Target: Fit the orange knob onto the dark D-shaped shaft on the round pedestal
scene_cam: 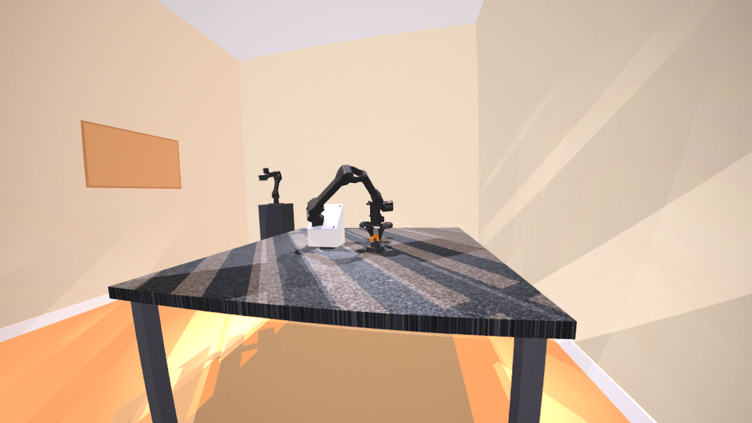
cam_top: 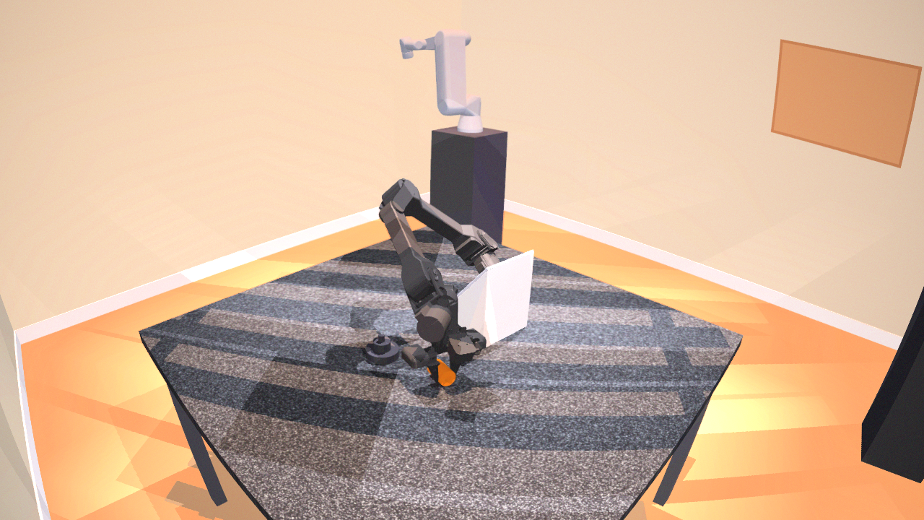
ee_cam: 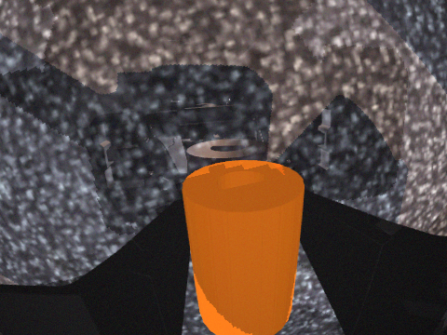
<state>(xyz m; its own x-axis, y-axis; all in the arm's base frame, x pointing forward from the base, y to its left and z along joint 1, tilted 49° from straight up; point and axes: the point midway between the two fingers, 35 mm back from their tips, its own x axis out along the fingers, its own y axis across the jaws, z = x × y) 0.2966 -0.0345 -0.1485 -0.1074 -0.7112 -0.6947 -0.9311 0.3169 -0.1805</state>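
The orange knob (cam_top: 445,376) (scene_cam: 374,237) (ee_cam: 244,251) lies on its side, low at the table surface; whether it touches the table is not clear. One end face with a shallow-looking recess shows in the wrist view. My gripper (cam_top: 443,366) (ee_cam: 240,205) is shut on the knob, one dark finger on each side of its body. The dark round pedestal (cam_top: 382,353) (scene_cam: 375,249) stands on the table, to the left of the gripper in the top view. Its short shaft (cam_top: 380,338) points up with nothing on it. The shaft's flat side cannot be made out.
A white box-shaped panel (cam_top: 510,300) (scene_cam: 325,237) stands beside the arm's base. The striped table (cam_top: 517,465) (scene_cam: 336,286) has strong shadows across it. Another arm (cam_top: 450,71) (scene_cam: 275,184) stands on a dark column behind the table.
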